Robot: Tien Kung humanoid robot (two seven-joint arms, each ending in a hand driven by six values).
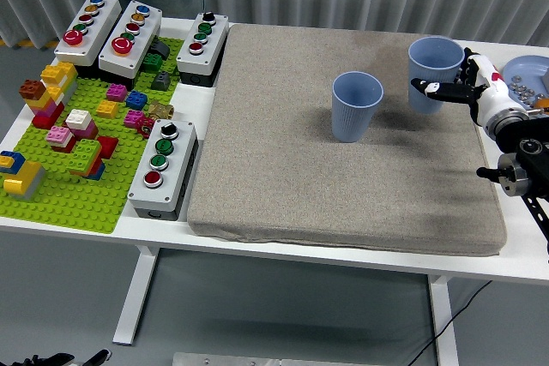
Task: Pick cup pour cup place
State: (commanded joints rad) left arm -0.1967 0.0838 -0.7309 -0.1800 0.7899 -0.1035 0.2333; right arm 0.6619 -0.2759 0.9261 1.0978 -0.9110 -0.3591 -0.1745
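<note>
From the head view, your right robot hand (455, 87) has its fingers wrapped around an upright blue cup (435, 70) at the far right of the grey fabric mat (283, 169). It is unclear whether this cup's base touches the mat. A second blue cup (356, 106) stands upright on the mat, near and to the left of the held one, apart from it. Both cups are ribbed and tapered. A blue plate (527, 75) holding small metal parts sits behind the hand on the white desk (343, 250). On the left lie three button boxes (120, 30) in a row, a fourth button box (163, 167), and a green baseplate (60, 182) with coloured bricks.
</note>
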